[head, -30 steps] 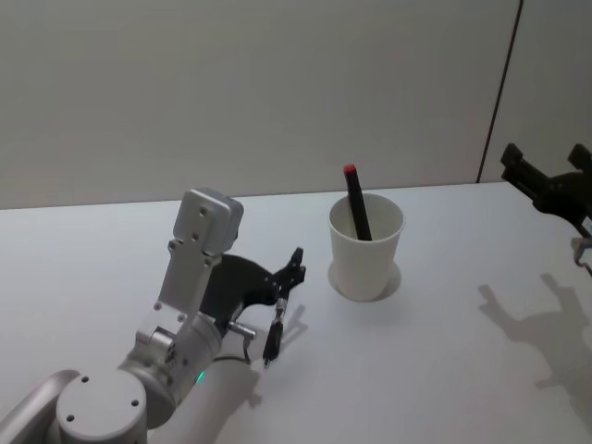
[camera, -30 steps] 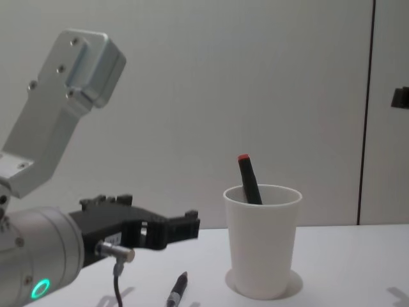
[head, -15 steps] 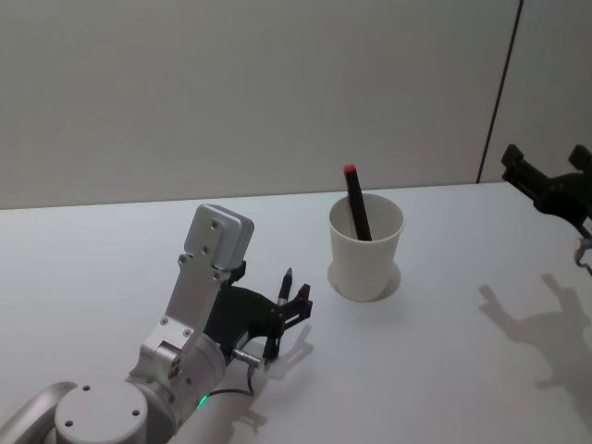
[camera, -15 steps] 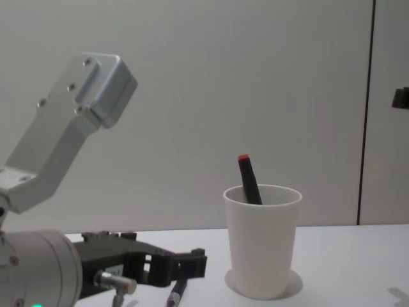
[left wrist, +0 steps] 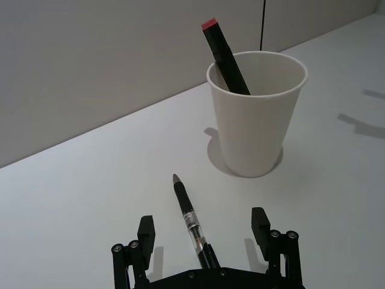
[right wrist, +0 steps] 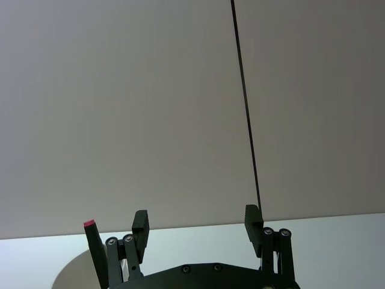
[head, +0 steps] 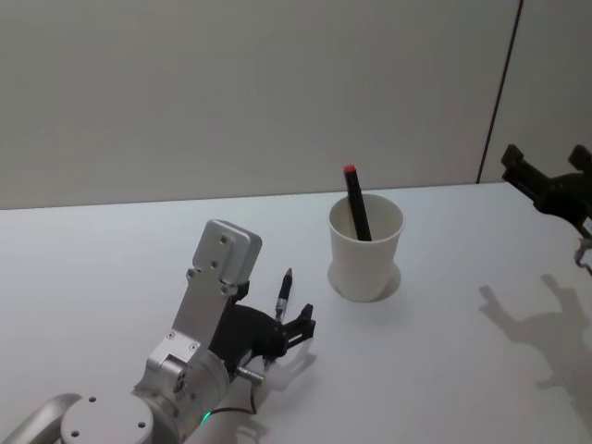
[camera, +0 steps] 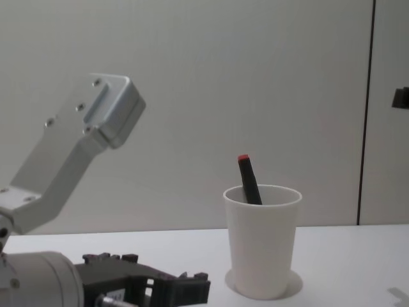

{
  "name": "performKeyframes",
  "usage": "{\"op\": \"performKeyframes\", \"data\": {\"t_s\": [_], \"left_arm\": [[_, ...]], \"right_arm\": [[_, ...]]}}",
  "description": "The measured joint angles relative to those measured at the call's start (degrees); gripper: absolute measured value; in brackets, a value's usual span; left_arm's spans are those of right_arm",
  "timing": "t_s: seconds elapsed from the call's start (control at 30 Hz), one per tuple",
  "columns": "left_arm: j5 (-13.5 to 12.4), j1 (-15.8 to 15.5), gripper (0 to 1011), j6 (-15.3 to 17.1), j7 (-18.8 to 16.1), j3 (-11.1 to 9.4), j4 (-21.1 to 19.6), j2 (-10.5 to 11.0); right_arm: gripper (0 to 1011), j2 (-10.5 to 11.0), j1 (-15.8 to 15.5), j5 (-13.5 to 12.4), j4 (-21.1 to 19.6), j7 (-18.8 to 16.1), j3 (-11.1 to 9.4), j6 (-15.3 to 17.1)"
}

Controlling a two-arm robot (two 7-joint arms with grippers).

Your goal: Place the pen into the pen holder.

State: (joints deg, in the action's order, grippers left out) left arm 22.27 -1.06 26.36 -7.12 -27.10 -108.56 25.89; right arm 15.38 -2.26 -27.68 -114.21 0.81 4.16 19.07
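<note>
A black pen (head: 284, 294) (left wrist: 187, 214) lies flat on the white table, its tip toward the pen holder. My left gripper (head: 289, 329) (left wrist: 203, 230) (camera: 186, 289) sits low over the pen's rear end, open, one finger on each side without touching it. The pen holder (head: 365, 250) (left wrist: 255, 117) (camera: 262, 240), a white paper cup, stands upright just past the pen. A black marker with a red cap (head: 356, 203) (left wrist: 224, 55) (camera: 248, 179) leans inside it. My right gripper (head: 550, 185) (right wrist: 196, 220) hangs open and high at the far right.
The bare white table (head: 444, 370) runs to a grey wall behind. A dark vertical seam (head: 498, 92) marks the wall at the right. The right gripper casts a shadow (head: 541, 324) on the table's right side.
My left arm has come down and drawn back toward me, bringing the open gripper low around the pen's rear end. The pen, cup and right arm have not moved.
</note>
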Motion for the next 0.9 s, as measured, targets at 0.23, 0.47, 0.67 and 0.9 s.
{"op": "performKeyframes", "data": {"t_s": [0.23,0.47,0.67,0.9], "left_arm": [[-0.6,0.5,1001,0.6,0.2,-0.1,0.1,0.1],[-1.6,1.0,1001,0.7,0.7,0.0,0.4,0.3],[-2.3,1.3,1001,0.5,1.3,0.1,1.0,0.5],[-2.7,1.6,1001,0.3,2.1,0.4,1.6,0.7]], "right_arm": [[1001,0.0,0.0,0.0,0.0,0.0,0.0,0.0],[1001,0.0,0.0,0.0,0.0,0.0,0.0,0.0],[1001,0.0,0.0,0.0,0.0,0.0,0.0,0.0],[1002,0.0,0.0,0.0,0.0,0.0,0.0,0.0]]}}
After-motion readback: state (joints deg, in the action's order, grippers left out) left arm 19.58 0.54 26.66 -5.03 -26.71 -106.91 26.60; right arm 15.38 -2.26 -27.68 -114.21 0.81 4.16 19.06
